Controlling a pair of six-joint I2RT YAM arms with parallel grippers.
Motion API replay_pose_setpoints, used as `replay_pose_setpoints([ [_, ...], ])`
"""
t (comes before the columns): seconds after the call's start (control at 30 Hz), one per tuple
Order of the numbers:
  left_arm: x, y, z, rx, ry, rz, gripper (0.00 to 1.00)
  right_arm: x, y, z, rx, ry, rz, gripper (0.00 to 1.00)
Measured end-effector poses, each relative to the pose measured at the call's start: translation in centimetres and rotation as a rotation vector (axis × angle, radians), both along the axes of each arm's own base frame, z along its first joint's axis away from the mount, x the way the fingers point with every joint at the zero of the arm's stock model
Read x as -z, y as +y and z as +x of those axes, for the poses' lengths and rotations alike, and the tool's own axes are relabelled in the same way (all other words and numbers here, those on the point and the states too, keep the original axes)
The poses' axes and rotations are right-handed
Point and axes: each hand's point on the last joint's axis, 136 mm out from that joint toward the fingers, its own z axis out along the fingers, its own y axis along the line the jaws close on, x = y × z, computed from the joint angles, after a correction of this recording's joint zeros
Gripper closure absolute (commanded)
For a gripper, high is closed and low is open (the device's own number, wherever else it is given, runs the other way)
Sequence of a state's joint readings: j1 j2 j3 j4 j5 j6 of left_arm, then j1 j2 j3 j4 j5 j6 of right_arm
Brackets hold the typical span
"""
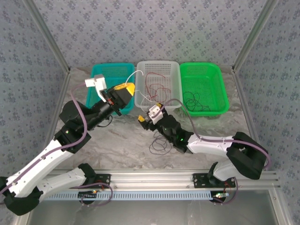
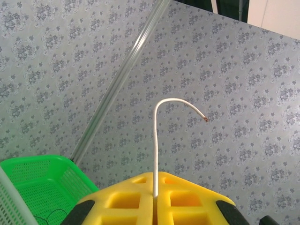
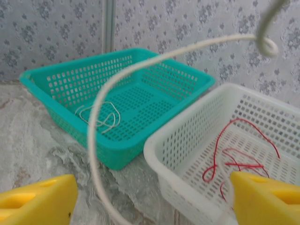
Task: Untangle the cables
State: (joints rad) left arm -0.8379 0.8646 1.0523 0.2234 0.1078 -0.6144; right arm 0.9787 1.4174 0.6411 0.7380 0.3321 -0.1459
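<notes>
Pinching the white cable (image 2: 154, 140), the left tool (image 2: 154, 190) was closed tight on it above the far left part of the desk (image 1: 122, 140). The cable curved up out of it. The right tool (image 3: 150, 201) was wide open and held nothing, with this cable passing between its fingers (image 3: 37, 199). A red cable (image 1: 157, 89) lay in the white basket (image 1: 176, 84) at the far edge, and a black one (image 1: 194, 101) in the green basket (image 1: 220, 86).

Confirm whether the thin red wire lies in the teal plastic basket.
No, the thin red wire lies in the white plastic basket, beside the teal plastic basket.
</notes>
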Motion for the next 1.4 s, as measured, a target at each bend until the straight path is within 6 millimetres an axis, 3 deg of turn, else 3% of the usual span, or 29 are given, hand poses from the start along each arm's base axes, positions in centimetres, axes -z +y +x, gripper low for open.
replay_pose_setpoints([
  [0.07,-0.1,0.0,-0.1,0.001,-0.003,-0.005,0.93,-0.5,0.4,0.3,-0.007,-0.018,-0.005,0.32],
  [0.2,-0.4,0.3,-0.2,0.001,-0.009,-0.011,0.93,-1.0,0.8,0.9,-0.007,-0.044,-0.015,0.40],
  [0.37,-0.7,0.6,-0.6,0.000,-0.017,-0.020,0.92,-1.1,0.6,1.3,-0.001,-0.057,-0.027,0.74],
  [0.5,-0.9,0.8,-0.7,-0.001,-0.023,-0.025,0.92,-1.1,0.7,1.3,-0.010,-0.058,-0.028,0.92],
  [0.67,-0.9,1.3,-0.7,-0.025,-0.033,-0.014,0.92,0.1,0.8,1.2,-0.020,-0.016,-0.046,0.98],
  [0.77,-1.0,1.9,-0.7,-0.060,-0.050,0.008,0.92,1.9,0.8,1.3,-0.027,0.047,-0.065,0.99],
  [0.93,-3.0,3.1,-1.0,-0.118,-0.113,0.015,0.92,5.2,0.5,0.7,-0.049,0.185,-0.050,1.00],
  [1.07,-4.2,3.9,-1.4,-0.143,-0.153,0.009,0.92,6.4,1.2,-0.1,-0.093,0.259,-0.031,1.00],
  [1.1,-4.3,4.0,-1.4,-0.151,-0.158,0.009,0.92,6.8,1.4,-0.4,-0.103,0.271,-0.032,0.97],
  [1.13,-4.4,4.0,-1.4,-0.153,-0.161,0.009,0.92,7.1,1.6,-0.6,-0.110,0.285,-0.032,0.86],
  [1.17,-4.5,4.1,-1.4,-0.155,-0.163,0.008,0.92,7.4,1.7,-0.8,-0.116,0.296,-0.031,0.73],
  [1.23,-4.5,4.2,-1.4,-0.157,-0.164,0.007,0.92,7.7,2.1,-1.1,-0.127,0.313,-0.025,0.37],
  [1.3,-4.5,4.2,-1.3,-0.160,-0.163,0.006,0.92,7.6,2.4,-1.4,-0.135,0.314,-0.015,0.25],
  [1.4,-4.4,4.1,-1.2,-0.161,-0.161,0.008,0.92,6.9,3.0,-1.8,-0.148,0.293,0.003,0.21],
])
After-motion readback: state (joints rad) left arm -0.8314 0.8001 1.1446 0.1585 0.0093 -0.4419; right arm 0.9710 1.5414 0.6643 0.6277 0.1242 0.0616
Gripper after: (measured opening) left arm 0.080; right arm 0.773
